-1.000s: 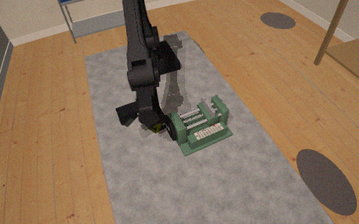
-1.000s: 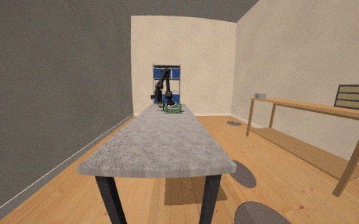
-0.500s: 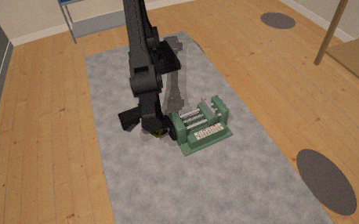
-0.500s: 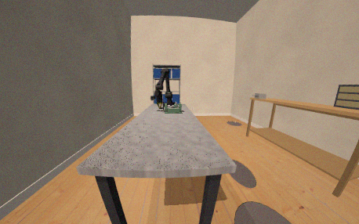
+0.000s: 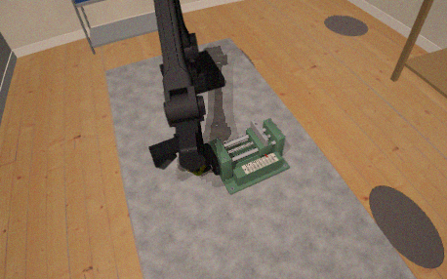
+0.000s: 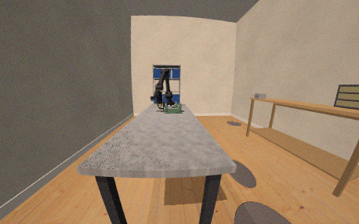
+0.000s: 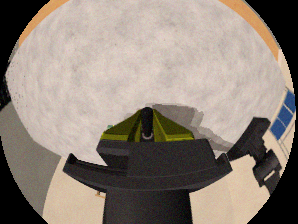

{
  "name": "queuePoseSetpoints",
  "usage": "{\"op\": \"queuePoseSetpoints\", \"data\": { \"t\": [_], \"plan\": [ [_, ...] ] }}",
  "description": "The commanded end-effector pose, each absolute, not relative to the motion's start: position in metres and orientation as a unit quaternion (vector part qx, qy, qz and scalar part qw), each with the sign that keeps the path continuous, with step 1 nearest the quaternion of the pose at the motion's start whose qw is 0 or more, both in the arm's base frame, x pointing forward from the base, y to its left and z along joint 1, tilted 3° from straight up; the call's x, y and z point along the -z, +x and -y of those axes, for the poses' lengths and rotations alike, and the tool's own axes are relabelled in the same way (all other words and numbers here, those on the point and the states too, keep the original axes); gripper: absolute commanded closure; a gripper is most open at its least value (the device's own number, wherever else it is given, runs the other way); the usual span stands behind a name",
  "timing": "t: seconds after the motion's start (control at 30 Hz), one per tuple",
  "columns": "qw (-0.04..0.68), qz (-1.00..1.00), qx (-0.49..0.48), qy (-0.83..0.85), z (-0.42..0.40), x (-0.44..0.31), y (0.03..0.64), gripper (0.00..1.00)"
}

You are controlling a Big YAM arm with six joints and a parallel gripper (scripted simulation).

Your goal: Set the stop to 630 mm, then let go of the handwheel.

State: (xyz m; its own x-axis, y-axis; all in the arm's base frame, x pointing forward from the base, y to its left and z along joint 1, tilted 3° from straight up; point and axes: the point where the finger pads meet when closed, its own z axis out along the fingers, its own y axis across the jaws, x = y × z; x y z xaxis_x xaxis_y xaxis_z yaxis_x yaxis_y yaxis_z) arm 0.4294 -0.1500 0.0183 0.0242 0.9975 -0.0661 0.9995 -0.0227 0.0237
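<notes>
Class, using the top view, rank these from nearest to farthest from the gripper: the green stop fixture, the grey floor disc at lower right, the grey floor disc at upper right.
1. Green stop fixture, right beside the gripper on the tabletop.
2. Lower-right floor disc, on the wooden floor beside the table.
3. Upper-right floor disc, far corner near the wall.

Dark wrist housing point(image 7: 149, 183), yellow-green fingers, grey speckled tabletop point(image 7: 133, 50)
</notes>
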Motion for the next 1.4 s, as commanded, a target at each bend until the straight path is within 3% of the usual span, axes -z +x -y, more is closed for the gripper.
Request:
{"op": "queuePoseSetpoints", "data": {
  "t": [0.0, 1.37],
  "plan": [
    [0.051, -0.697, 0.004, 0.716, 0.153, -0.022, 0.461, 0.94],
    [0.051, -0.698, 0.002, 0.715, 0.151, -0.035, 0.490, 0.94]
  ]
}}
